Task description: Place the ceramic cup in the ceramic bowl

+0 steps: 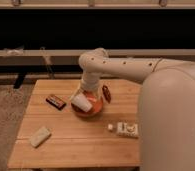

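The orange ceramic bowl (pixel 92 107) sits near the middle of the wooden table (pixel 76 145). The white ceramic cup (pixel 80 102) is tilted at the bowl's left side, over its rim and partly inside it. My gripper (pixel 87 94) comes down from the white arm and sits right above the cup and the bowl, touching or nearly touching the cup. The arm hides the back part of the bowl.
A dark reddish oblong object (pixel 107 93) lies just right of the bowl. A small dark box (pixel 56 101) lies to its left. A white bottle with markings (pixel 126 129) sits at the front right, and a pale block (pixel 40 136) at the front left. My large white body (pixel 173 120) fills the right side.
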Motion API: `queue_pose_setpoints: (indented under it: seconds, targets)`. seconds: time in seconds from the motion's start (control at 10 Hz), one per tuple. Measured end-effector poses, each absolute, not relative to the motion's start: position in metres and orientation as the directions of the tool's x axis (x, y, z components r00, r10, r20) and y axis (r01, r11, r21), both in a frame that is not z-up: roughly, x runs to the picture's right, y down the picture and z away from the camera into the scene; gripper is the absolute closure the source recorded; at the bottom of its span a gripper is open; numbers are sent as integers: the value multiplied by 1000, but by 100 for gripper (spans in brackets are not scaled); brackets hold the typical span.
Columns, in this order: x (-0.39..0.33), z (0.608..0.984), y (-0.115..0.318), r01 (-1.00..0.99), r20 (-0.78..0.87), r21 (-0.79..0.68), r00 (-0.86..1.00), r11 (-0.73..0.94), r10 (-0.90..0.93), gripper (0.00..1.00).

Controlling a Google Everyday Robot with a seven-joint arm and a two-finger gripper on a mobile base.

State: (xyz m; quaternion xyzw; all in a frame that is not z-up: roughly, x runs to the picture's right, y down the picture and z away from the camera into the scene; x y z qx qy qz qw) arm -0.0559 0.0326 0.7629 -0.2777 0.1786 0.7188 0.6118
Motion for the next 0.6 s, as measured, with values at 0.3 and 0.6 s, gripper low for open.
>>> queue_pose_setpoints:
  seconds: [0.3, 0.6]
  targets:
    - [-68, 708, 4, -979, -502, -139, -59, -148, 863, 20]
    - [-68, 705, 1, -980, -493, -141, -56, -143, 868, 20]
